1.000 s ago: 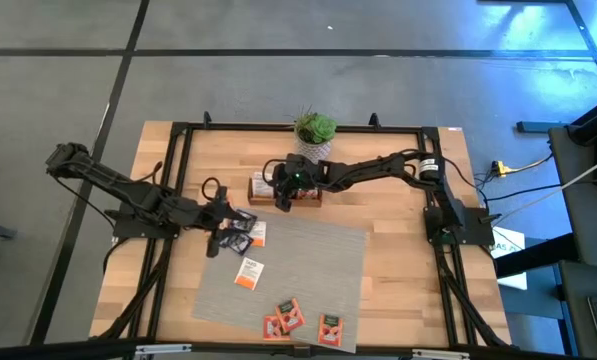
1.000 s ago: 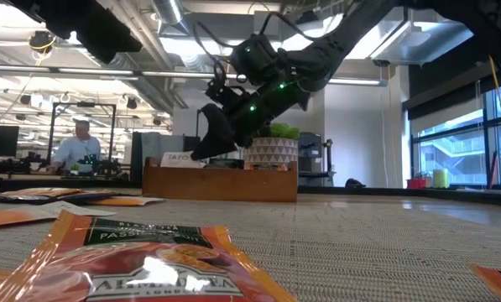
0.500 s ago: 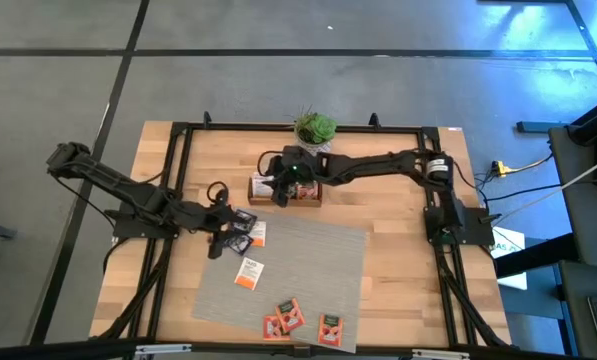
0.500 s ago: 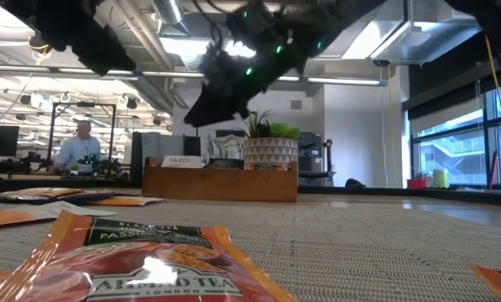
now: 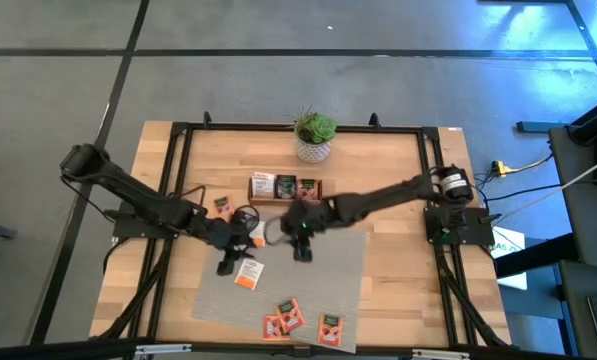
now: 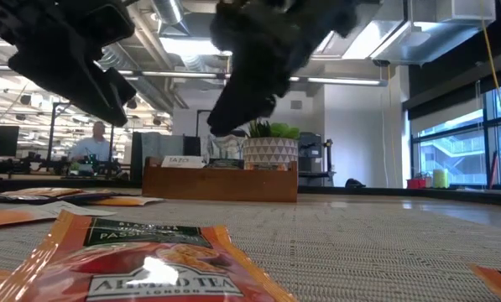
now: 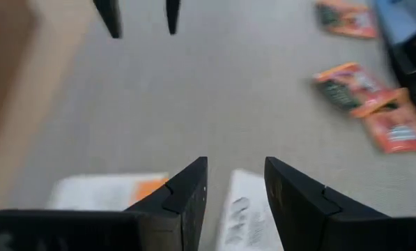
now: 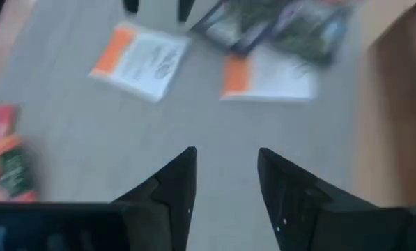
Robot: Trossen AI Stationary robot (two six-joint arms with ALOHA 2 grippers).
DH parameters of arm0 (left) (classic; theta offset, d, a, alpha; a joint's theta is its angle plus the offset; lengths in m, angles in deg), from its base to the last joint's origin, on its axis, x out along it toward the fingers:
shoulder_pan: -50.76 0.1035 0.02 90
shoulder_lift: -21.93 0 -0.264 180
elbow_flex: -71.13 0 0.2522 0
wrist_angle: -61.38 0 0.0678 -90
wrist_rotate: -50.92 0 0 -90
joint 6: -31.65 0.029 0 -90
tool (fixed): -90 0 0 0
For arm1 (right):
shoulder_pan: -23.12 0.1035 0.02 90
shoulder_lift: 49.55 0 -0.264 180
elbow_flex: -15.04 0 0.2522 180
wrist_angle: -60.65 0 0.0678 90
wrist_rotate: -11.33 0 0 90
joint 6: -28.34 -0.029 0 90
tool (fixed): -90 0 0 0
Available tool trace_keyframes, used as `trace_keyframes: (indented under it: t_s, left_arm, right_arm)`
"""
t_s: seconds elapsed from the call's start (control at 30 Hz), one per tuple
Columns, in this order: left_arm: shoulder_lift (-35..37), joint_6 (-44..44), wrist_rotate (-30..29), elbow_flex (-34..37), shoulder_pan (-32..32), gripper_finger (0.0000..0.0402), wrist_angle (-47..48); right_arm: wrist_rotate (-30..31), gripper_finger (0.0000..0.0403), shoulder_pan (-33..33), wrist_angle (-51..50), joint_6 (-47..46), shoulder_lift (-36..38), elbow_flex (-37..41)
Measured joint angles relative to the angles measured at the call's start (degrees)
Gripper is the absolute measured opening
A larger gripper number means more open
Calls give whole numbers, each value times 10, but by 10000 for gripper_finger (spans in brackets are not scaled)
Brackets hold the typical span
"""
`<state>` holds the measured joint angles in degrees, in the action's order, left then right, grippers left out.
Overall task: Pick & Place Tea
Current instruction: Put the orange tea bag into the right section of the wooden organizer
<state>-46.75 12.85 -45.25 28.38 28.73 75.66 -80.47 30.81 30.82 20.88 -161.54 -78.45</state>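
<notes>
Tea packets lie scattered on the grey mat [image 5: 318,270]: a white-and-orange packet [image 5: 248,272], orange-red ones [image 5: 283,318] near the front edge, and dark ones [image 8: 277,24] beside a second white one [image 8: 270,77]. Three packets lie in the wooden tray [image 5: 286,188]. My left gripper [image 5: 225,266] hangs open over the white packets [image 7: 246,209]. My right gripper [image 5: 302,250] hangs open over bare mat, its fingers [image 8: 173,181] pointing toward the left gripper. Neither touches anything.
A potted plant [image 5: 316,135] stands behind the tray at the far edge. One orange packet [image 5: 221,205] lies on the bare wood left of the tray. The black frame [image 5: 178,150] rims the table. In the room behind it a person [image 6: 99,143] shows.
My right gripper has left the tray and swung toward the table's near edge, coming over the mat. My left gripper has gone a little toward the near edge and the right, over the white packets. The tray's packets now show uncovered.
</notes>
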Motion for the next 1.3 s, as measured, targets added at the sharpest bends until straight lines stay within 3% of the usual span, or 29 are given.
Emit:
trace_keyframes:
  t_s: [0.2, 0.3, 0.4, 0.67, 0.83, 1.03, 1.3]
  left_arm:
    - [-72, 14, 53, 0, -4, 141, -112]
    - [-92, 28, 64, -9, 4, 139, -127]
    - [-104, 29, 80, -26, 14, 140, -128]
    - [-112, 40, 120, -57, 35, 139, -124]
    - [-110, 40, 111, -65, 34, 141, -125]
    - [-130, 20, 78, -65, -9, 139, -161]
    - [-238, -1, 54, -129, -97, 139, -232]
  right_arm:
    - [1, 155, 59, 83, -103, 38, 105]
    - [1, 155, 84, 150, -108, 50, 145]
    - [-9, 155, 101, 194, -83, 57, 164]
    - [-56, 155, 98, 198, -74, 55, 157]
    - [-54, 155, 98, 234, -117, 55, 155]
    - [-54, 158, 98, 236, -125, 55, 155]
    - [-51, 191, 114, 249, -113, 51, 154]
